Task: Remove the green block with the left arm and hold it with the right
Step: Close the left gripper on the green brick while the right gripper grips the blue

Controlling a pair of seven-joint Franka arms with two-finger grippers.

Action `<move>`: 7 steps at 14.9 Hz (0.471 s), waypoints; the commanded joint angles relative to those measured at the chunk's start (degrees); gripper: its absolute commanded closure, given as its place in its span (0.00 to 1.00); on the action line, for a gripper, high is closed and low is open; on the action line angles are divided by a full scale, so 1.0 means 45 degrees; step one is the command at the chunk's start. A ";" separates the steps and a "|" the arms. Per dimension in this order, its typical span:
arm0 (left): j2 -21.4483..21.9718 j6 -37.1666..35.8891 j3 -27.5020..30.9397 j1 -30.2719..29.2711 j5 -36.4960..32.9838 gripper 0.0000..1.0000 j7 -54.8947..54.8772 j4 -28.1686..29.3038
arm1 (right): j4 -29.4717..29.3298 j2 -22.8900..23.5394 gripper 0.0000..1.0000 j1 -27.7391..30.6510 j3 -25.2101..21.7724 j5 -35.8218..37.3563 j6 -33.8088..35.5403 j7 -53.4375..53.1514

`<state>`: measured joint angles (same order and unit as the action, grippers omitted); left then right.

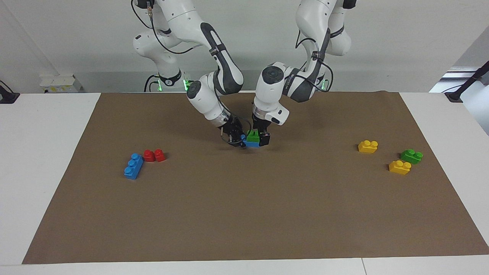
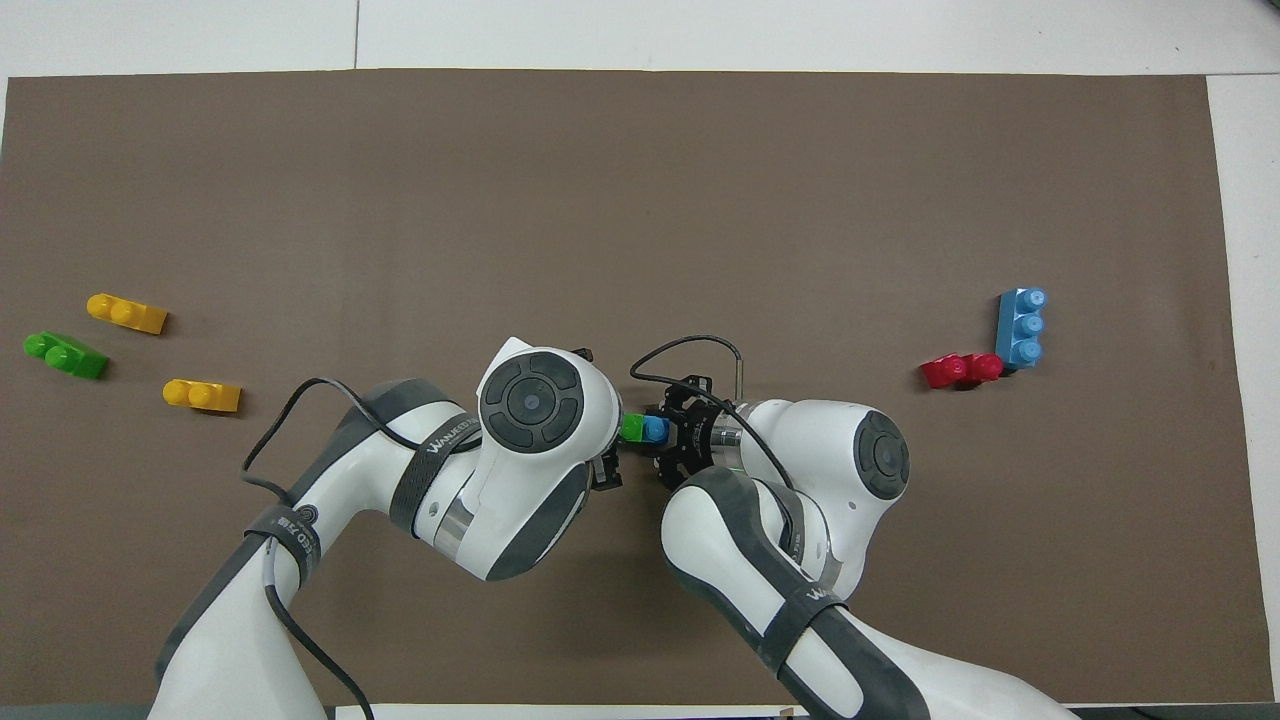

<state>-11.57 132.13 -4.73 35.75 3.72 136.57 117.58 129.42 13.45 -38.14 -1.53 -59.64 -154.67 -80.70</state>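
Observation:
The green block point(image 1: 252, 135) sits on top of a blue brick point(image 1: 252, 143) on the brown mat, midway between the arms. In the overhead view only one end of the green block point(image 2: 631, 428) and a blue stud point(image 2: 655, 430) show between the two wrists. My left gripper point(image 1: 261, 138) is down at the stack, at the green block's end toward the left arm. My right gripper point(image 1: 235, 139) is at the blue brick's other end and touches it.
A second green block point(image 1: 411, 156) lies with two yellow bricks point(image 1: 368, 146) point(image 1: 399, 167) toward the left arm's end. A red brick point(image 1: 154, 155) and a blue three-stud brick point(image 1: 133, 166) lie toward the right arm's end.

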 commanded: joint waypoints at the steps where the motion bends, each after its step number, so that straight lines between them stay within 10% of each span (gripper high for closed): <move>1: 0.0072 0.0229 0.0114 0.0142 -0.0083 0.00 0.0238 0.0063 | -0.0187 0.0175 1.00 0.0018 0.0026 -0.0418 -0.0259 0.0414; 7: 0.0072 -0.0064 0.0094 0.0239 -0.0415 0.09 0.0043 0.0043 | -0.0167 0.0194 1.00 0.0018 0.0026 -0.1077 -0.0434 0.1175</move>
<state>-11.56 132.19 -4.83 35.78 3.13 136.54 117.47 129.38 13.53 -38.15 -1.50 -60.54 -155.49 -78.23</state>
